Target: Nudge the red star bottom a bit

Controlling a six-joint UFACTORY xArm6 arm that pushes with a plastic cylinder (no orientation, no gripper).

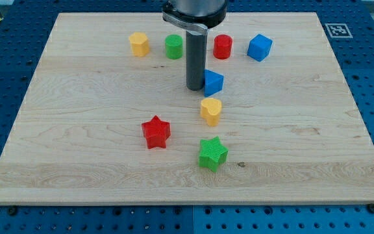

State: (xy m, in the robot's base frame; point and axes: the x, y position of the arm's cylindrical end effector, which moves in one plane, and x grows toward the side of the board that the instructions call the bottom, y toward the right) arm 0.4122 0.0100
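Observation:
The red star [156, 132] lies on the wooden board [76, 149], left of the view's middle and toward the bottom. My tip [195, 88] stands on the board up and to the right of the red star, well apart from it. The tip is right beside a small blue block [213, 82], on its left side, touching or nearly so. A yellow heart-shaped block [211, 110] lies just below the tip.
A green star [212, 153] lies to the lower right of the red star. Along the view's top stand a yellow block [139, 44], a green cylinder [174, 47], a red cylinder [223, 47] and a blue cube [260, 47].

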